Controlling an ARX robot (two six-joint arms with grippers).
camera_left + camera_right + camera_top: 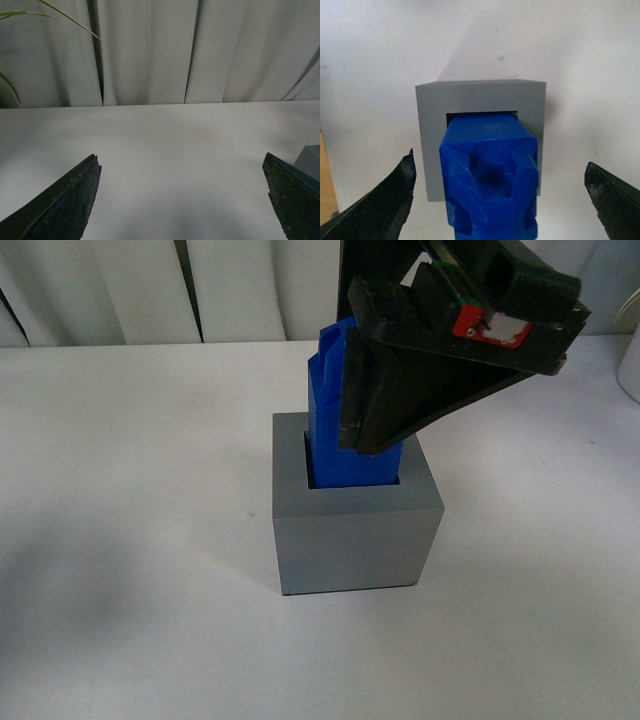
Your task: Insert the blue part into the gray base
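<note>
The gray base (355,540) stands mid-table in the front view. The blue part (325,430) is upright with its lower end down in the base's square recess and its tapered top well above the rim. My right gripper (375,435) hangs over it from the right, hiding the part's right side. In the right wrist view the blue part (490,170) rises out of the gray base (432,130), and my right gripper (500,159) is open, its fingers far out on either side without touching. My left gripper (180,157) is open over bare table, with a corner of the gray base (311,160) beside one finger.
The white table (120,540) runs back to white curtains (240,290). A white object (630,360) shows at the right edge. Plant leaves (30,15) reach in near the curtains in the left wrist view.
</note>
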